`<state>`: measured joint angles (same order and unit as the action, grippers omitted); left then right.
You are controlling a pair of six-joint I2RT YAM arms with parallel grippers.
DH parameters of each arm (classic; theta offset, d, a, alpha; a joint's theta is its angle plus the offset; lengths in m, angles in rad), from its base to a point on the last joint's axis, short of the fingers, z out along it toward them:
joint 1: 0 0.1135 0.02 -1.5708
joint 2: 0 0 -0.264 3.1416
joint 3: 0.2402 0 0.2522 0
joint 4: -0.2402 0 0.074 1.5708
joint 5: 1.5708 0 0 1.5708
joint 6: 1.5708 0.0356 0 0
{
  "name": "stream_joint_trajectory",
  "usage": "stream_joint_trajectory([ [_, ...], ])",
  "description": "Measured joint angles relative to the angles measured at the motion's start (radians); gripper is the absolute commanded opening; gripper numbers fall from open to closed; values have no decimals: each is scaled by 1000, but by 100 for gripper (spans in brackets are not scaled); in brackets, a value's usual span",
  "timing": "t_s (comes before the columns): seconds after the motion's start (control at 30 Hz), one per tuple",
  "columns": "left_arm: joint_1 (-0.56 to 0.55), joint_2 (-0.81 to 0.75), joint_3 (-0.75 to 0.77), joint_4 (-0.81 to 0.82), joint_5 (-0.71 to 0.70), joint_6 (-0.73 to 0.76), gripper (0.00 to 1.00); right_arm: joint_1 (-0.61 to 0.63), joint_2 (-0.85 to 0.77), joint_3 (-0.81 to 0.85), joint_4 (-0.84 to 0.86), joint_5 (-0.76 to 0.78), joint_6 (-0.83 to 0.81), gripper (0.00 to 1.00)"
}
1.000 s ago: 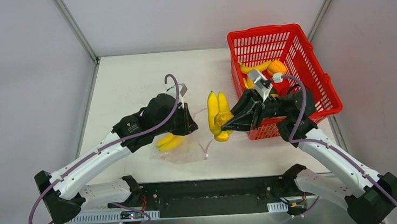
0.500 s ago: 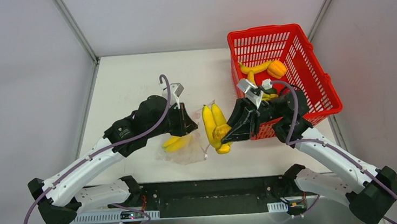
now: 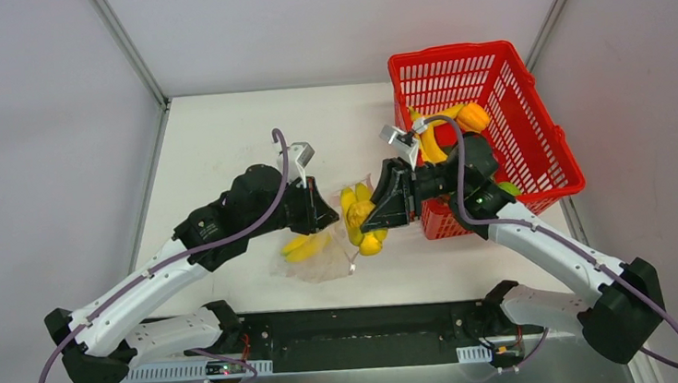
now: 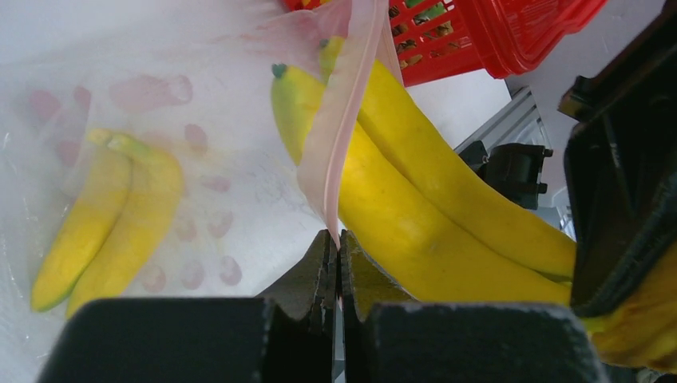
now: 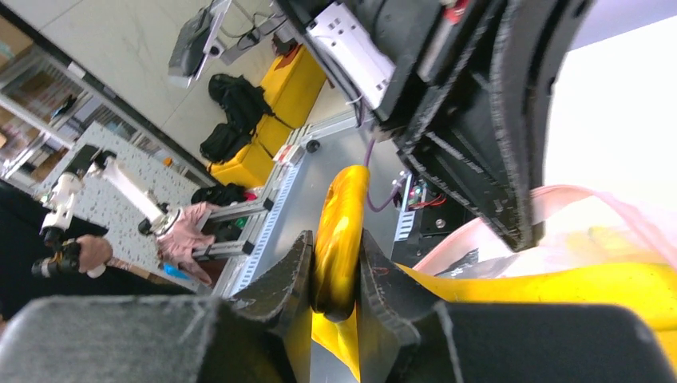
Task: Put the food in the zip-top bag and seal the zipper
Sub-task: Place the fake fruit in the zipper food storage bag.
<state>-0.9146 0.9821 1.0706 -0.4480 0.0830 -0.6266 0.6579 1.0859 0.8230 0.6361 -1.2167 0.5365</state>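
1. The left gripper (image 4: 336, 247) is fully closed, pinching the thin pink-red zipper strip (image 4: 345, 120) of the clear, pink-dotted plastic bag (image 4: 184, 199) and holding its mouth up.
2. The right gripper (image 5: 335, 267) is clamped narrowly on the stem end of a bunch of yellow toy bananas (image 3: 359, 219), just at that mouth.
3. A smaller yellow banana pair (image 4: 100, 215) lies inside the bag.
4. The film looks flimsy and slippery, so the stiffer strip is probably the safest hold.
5. The bananas seem light and rigid.
6. More food sits in the red plastic lattice basket (image 3: 533, 128).
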Motion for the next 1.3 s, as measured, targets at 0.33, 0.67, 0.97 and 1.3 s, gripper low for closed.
stream_joint_trajectory([
  [0.33, 0, -2, -7, 19, 23, 16, 0, 2, 7, -29, -33, 205, -141, 0],
  [0.67, 0, -19, -7, 43, 70, 18, 0, 18, 3, -105, 5, 204, -256, 8],
  [0.97, 0, -96, -7, 42, 38, 17, 0, 30, 5, -117, 40, 182, -305, 58],
  [1.3, 0, -127, -7, -10, -94, 13, 0, 30, -71, -104, -41, 229, -309, 67],
])
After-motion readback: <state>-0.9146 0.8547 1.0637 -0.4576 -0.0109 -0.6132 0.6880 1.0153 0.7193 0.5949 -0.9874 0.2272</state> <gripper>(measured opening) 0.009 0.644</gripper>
